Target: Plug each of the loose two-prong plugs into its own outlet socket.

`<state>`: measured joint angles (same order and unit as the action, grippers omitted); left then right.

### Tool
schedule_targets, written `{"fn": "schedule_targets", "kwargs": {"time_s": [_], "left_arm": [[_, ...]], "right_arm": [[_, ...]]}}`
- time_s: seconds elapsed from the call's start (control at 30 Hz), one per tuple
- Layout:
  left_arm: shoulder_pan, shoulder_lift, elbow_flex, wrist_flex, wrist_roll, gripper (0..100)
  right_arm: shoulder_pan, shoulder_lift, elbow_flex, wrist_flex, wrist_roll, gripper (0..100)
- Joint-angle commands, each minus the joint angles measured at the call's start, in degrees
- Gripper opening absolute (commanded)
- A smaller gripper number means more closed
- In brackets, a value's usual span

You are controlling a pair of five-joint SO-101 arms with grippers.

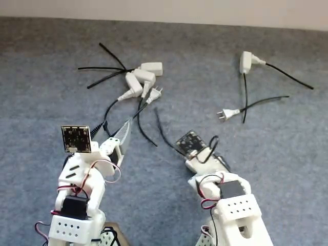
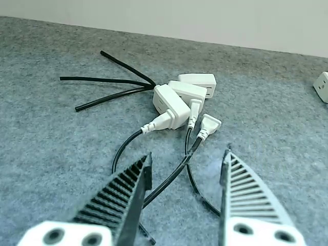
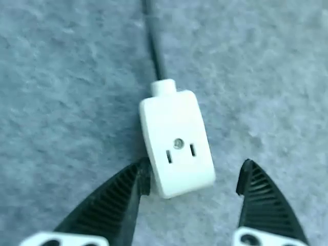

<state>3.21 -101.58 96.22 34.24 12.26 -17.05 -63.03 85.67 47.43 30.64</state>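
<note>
Three white outlet sockets (image 2: 185, 91) lie clustered on the grey carpet (image 1: 46, 102), seen from above as the cluster (image 1: 143, 76). Two of them have white plugs in them. A loose two-prong plug (image 2: 209, 123) lies beside them, also the plug (image 1: 155, 94). My left gripper (image 2: 187, 154) is open, short of that plug, with black cables between its fingers. My right gripper (image 3: 196, 165) is open around another white socket (image 3: 177, 141), one finger touching its side. A second loose plug (image 1: 228, 114) lies to the right, below a socket (image 1: 246, 61) with a plug in it.
Black cables (image 1: 102, 69) fan out leftwards from the cluster and loop across the carpet between the arms. More cables (image 1: 287, 77) trail off to the right. A pale wall (image 1: 164, 7) borders the far side of the carpet.
</note>
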Motion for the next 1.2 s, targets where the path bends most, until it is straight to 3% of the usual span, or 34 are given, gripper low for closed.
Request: {"fn": "schedule_targets", "kwargs": {"time_s": [0.0, 0.23, 0.4, 0.53, 0.67, 0.77, 0.93, 1.1, 1.17], "left_arm": [[-0.8, -0.2, 0.9, 0.1, -0.4, 23], [-0.8, -0.2, 0.9, 0.1, -0.4, 23], [-0.8, -0.2, 0.9, 0.1, -0.4, 23], [-0.8, -0.2, 0.9, 0.1, -0.4, 23], [-0.8, -0.2, 0.9, 0.1, -0.4, 23], [-0.8, -0.2, 0.9, 0.1, -0.4, 23], [-0.8, -0.2, 0.9, 0.1, -0.4, 23], [-0.8, -0.2, 0.9, 0.1, -0.4, 23], [-0.8, -0.2, 0.9, 0.1, -0.4, 23]], "right_arm": [[5.9, 0.4, -0.2, -1.4, 5.2, 26.5], [16.0, 0.2, -3.9, 0.2, 8.9, 26.5], [16.4, 0.0, -16.1, 11.5, 8.7, 26.5], [14.9, 0.4, -21.8, 12.8, 8.6, 26.5], [7.2, 0.5, -16.6, 12.2, 6.2, 26.5], [2.8, 0.5, -10.1, 5.9, 1.7, 26.5], [3.5, 0.5, 0.7, -4.5, 2.2, 26.5], [6.8, 0.4, 5.2, -3.9, 5.7, 26.5], [7.3, 0.4, 4.8, 1.3, 7.3, 26.5]]}}
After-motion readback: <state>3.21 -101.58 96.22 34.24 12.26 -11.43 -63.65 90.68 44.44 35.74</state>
